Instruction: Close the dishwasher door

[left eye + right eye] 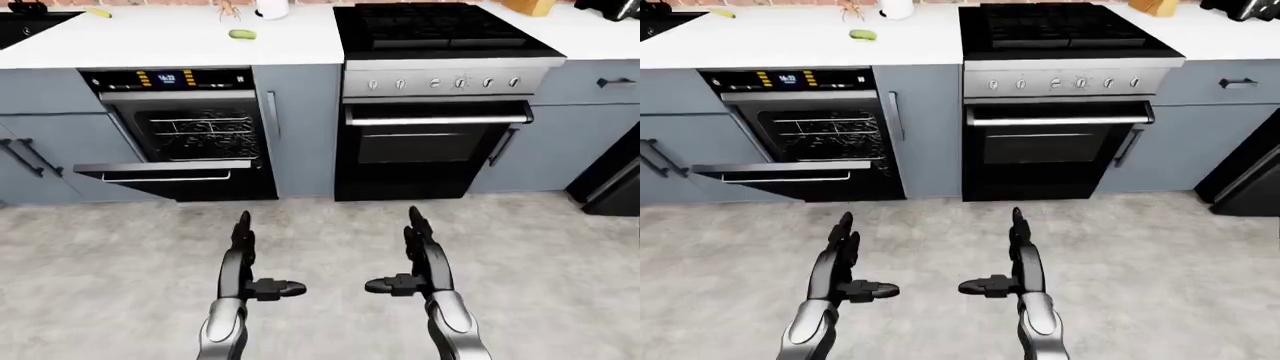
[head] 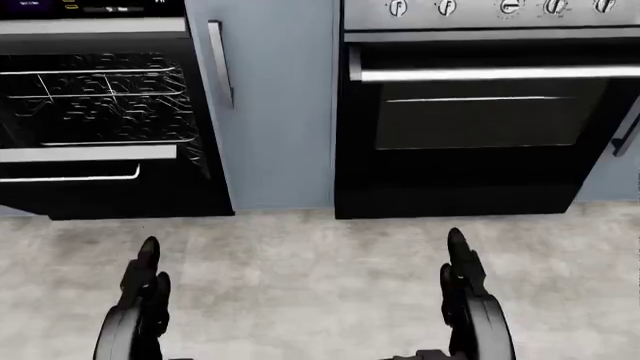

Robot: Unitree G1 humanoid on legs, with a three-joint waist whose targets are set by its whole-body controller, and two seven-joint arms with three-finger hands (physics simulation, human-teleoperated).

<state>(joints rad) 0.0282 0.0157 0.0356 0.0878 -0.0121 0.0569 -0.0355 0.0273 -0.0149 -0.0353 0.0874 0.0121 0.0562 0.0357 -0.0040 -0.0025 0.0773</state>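
Note:
The dishwasher point(image 1: 180, 135) sits under the white counter at the left of the left-eye view. Its door point(image 1: 165, 172) hangs partly open, tilted out toward me, with the wire rack point(image 1: 200, 131) showing inside. My left hand point(image 1: 243, 259) and right hand point(image 1: 420, 251) are both open, fingers straight, thumbs pointing inward. They hover over the floor well below the door, touching nothing. The left hand is to the right of the door's handle point(image 1: 165, 178).
A black oven point(image 1: 435, 142) with a steel handle stands right of the dishwasher, a narrow grey cabinet point(image 1: 300, 127) between them. Grey cabinets with black handles point(image 1: 25, 157) flank the left. A dark appliance point(image 1: 610, 180) stands at far right. Small items lie on the counter point(image 1: 190, 41).

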